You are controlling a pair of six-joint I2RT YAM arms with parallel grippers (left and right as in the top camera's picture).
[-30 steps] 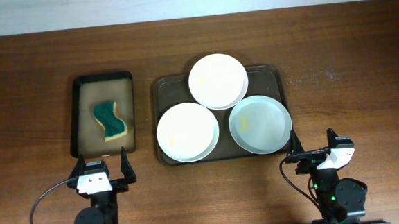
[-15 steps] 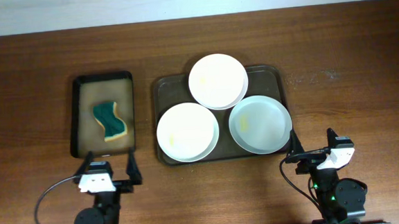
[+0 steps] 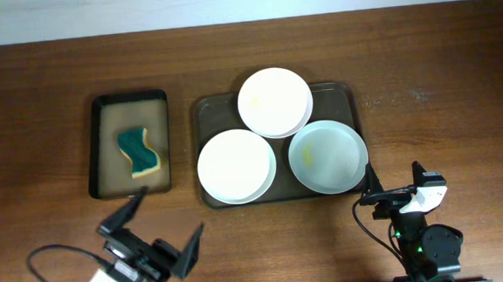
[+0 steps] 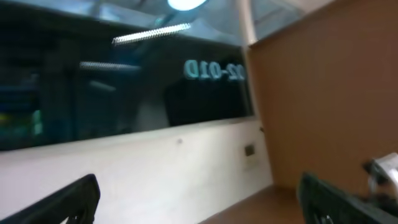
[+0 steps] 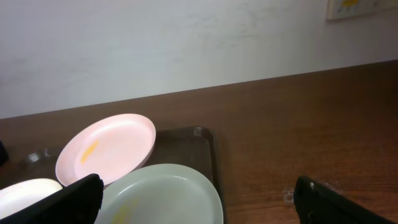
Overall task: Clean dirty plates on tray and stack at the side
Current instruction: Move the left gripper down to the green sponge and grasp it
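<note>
Three white plates lie on the dark brown tray (image 3: 347, 95): one at the back (image 3: 274, 103), one front left (image 3: 236, 165), and a faintly bluish one front right (image 3: 328, 157) with a yellow smear. My left gripper (image 3: 156, 234) is open and empty, turned askew near the table's front edge. Its wrist view shows its fingers (image 4: 199, 211) against a wall, a dark window with lights and a brown panel. My right gripper (image 3: 395, 188) is open and empty, just right of the tray's front corner. In the right wrist view the gripper (image 5: 199, 208) faces the bluish plate (image 5: 161, 193) and the smeared back plate (image 5: 109, 146).
A smaller black tray (image 3: 100, 146) with a tan inside stands left of the brown tray and holds a green and yellow sponge (image 3: 138, 151). Bare brown table lies right of the brown tray (image 3: 442, 103). A white wall runs behind the table.
My left arm has pulled back towards the front edge and twisted, so its fingers now lie askew. The right arm and the plates have not moved.
</note>
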